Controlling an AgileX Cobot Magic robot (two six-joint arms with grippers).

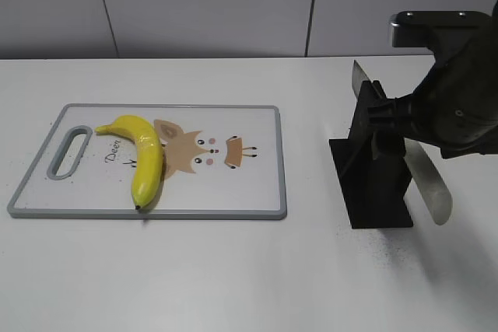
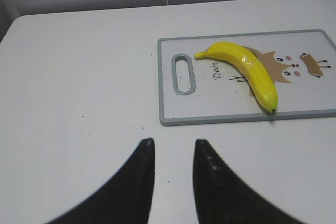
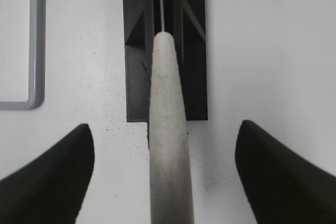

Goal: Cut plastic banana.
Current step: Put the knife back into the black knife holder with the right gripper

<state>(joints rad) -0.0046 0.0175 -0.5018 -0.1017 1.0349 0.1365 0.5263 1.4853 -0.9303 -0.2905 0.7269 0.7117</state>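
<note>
One plastic banana (image 1: 143,159), one cutting board (image 1: 233,196), one knife (image 1: 426,178) and one black knife stand (image 1: 375,184) sat on the white worktop (image 1: 233,270). The banana lay on the board's left half, its long axis running from the stem near the handle slot to the dark tip at the near edge. The stand held the knife. The left end effector (image 2: 172,148) hung released over bare worktop; the right end effector (image 3: 165,150) gaped wide around the knife handle, untouched.

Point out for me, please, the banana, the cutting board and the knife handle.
banana (image 1: 146,157): exterior view, middle of its yellow body.
cutting board (image 1: 257,192): exterior view, bare white surface near the right edge.
knife handle (image 3: 168,129): right wrist view, middle of the pale grey grip.
</note>
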